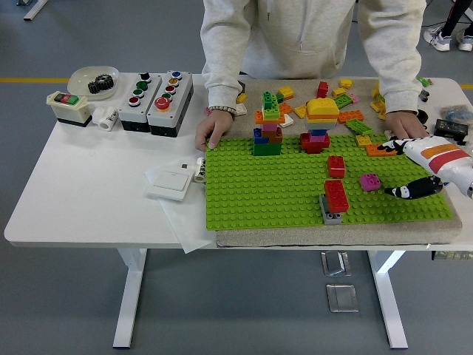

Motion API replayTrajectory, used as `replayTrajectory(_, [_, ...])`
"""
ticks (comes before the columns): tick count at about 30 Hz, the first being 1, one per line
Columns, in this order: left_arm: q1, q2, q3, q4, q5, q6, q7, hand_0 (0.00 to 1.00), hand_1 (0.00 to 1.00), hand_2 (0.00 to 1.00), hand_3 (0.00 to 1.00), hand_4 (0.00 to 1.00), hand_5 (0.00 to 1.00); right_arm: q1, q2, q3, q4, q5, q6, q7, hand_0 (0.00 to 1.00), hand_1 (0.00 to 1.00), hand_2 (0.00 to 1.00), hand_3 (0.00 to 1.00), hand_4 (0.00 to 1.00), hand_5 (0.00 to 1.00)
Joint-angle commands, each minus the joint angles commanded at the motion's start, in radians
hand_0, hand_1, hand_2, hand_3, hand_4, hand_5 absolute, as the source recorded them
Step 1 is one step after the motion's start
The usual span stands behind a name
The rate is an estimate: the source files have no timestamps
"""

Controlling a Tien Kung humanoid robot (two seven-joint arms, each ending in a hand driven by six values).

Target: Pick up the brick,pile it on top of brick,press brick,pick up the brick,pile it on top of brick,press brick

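A: What do we have on the bench (89, 192) around the green baseplate (273, 185)?

B: On the far left we see a white bowl (83, 76) holding a black gear (100, 83), a small switch box (69, 107) with red and green buttons, and two grey button boxes (156, 92). Near the baseplate's left edge lies a white wall switch (171, 180) on a sheet of paper.

A: And the bricks?

B: A red brick (336, 195) sits on a grey brick (332, 216) near the front of the baseplate. Another red brick (336, 166) stands just beyond it, and a pink brick (370, 181) lies to the right, apart from both. Two built stacks stand along the far edge: a blue-and-green stack (268, 129) and a yellow-topped stack (320, 122). Loose bricks (347, 92) are scattered on the cloth behind them.

A: Where is our right hand (421, 174)?

B: At the right edge of the baseplate, right of the pink brick and not touching it. Its fingers are relaxed and apart and hold nothing. We see no left arm.

A: Anything in the way?

B: A person stands at the far side. One hand of theirs (213, 132) rests on the baseplate's far left corner; the other hand (403, 124) lies on the far right, just beyond ours, beside an orange brick (380, 149).
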Motion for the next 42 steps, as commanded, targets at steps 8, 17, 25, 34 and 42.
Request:
replayTrajectory(8, [0.000, -0.001, 0.017, 0.000, -0.018, 0.002, -0.005, 0.800, 0.713, 0.604, 0.541, 0.536, 0.552, 0.066, 0.066, -0.090, -0.108, 0.053, -0.007, 0.033, 0.726, 0.687, 0.766, 0.814, 0.876, 0.272])
replayTrajectory(17, [-0.002, -0.001, 0.037, 0.000, -0.041, 0.003, -0.009, 0.804, 0.711, 0.604, 0.541, 0.536, 0.552, 0.128, 0.126, -0.146, -0.200, 0.063, 0.013, 0.046, 0.708, 0.665, 0.731, 0.717, 0.840, 0.283])
replayTrajectory(25, [-0.006, 0.001, 0.049, 0.000, -0.056, 0.003, -0.010, 0.802, 0.711, 0.604, 0.542, 0.537, 0.552, 0.172, 0.169, -0.196, -0.290, 0.049, 0.041, 0.050, 0.699, 0.663, 0.725, 0.688, 0.821, 0.283])
replayTrajectory(34, [-0.010, 0.003, 0.063, 0.000, -0.073, 0.004, -0.011, 0.802, 0.711, 0.604, 0.542, 0.537, 0.553, 0.178, 0.190, -0.188, -0.337, 0.053, 0.054, 0.049, 0.689, 0.648, 0.702, 0.622, 0.772, 0.306])
replayTrajectory(42, [-0.012, 0.003, 0.067, 0.000, -0.077, 0.005, -0.011, 0.802, 0.711, 0.604, 0.542, 0.537, 0.554, 0.182, 0.198, -0.190, -0.358, 0.052, 0.062, 0.049, 0.683, 0.646, 0.690, 0.610, 0.759, 0.303])
